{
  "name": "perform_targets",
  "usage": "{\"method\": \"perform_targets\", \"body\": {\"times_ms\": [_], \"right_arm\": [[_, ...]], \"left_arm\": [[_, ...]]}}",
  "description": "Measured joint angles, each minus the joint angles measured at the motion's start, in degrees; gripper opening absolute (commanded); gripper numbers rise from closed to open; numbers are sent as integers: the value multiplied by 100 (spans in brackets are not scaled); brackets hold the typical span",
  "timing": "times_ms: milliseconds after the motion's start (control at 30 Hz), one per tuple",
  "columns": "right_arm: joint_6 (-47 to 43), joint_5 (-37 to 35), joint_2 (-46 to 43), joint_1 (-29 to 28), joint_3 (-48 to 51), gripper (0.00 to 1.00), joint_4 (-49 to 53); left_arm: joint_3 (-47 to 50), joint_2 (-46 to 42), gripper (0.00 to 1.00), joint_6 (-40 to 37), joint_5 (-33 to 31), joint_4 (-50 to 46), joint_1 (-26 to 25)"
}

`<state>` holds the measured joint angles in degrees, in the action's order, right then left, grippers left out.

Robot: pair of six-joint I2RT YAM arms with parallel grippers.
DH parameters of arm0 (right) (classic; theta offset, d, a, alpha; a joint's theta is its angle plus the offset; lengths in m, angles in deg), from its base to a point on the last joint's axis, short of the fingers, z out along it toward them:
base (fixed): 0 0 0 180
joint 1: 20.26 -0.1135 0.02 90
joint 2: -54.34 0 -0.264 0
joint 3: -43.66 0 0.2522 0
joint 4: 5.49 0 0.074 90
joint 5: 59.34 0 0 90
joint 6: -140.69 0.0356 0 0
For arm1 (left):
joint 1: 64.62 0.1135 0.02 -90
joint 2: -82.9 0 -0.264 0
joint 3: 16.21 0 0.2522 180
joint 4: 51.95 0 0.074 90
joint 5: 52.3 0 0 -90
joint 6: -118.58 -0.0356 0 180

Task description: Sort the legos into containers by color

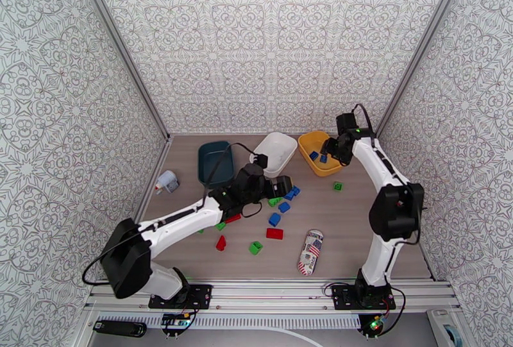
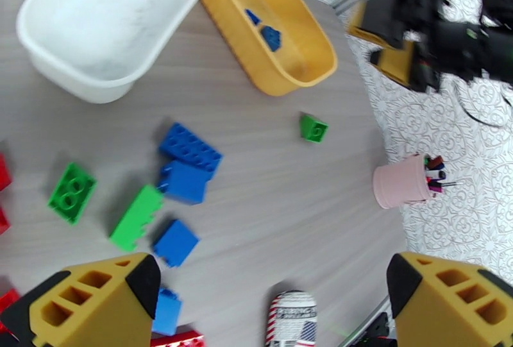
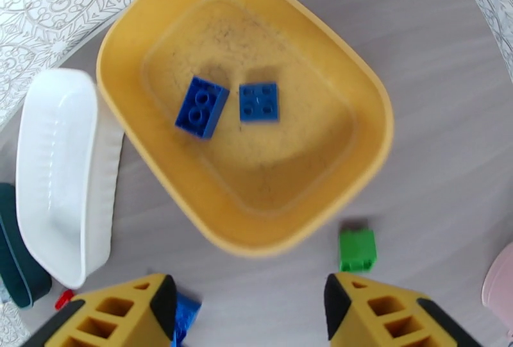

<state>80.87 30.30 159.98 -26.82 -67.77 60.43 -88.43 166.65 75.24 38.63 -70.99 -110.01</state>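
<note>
Wide-open and empty, left jaws and right jaws hover, two blue bricks (image 3: pixel 202 106) in the yellow bin (image 3: pixel 375 95); next I'd grip the loose blue brick (image 2: pixel 175 242) at the left's ten o'clock

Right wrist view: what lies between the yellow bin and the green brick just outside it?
Bare tabletop only; the green brick sits apart from the yellow bin, as the right wrist view shows.

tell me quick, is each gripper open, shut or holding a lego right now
Left gripper: open, nothing between its fingers.
Right gripper: open, empty, at the yellow bin.
</note>
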Motion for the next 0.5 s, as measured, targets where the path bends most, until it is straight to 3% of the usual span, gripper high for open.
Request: {"method": "perform_targets", "body": {"times_ms": [167,333,500], "right_arm": [[201,170,-1237,-372,1626,67,-407],[133,361,-1628,-1261,2347,77,-844],[2,562,-1624,-2304,2618,70,-984]], "left_arm": [[599,-479,99,74,-282,-160,125],[1126,-1029,99,232,-538,-365,332],[1683,-1617,99,483,-688,-579,699]]}}
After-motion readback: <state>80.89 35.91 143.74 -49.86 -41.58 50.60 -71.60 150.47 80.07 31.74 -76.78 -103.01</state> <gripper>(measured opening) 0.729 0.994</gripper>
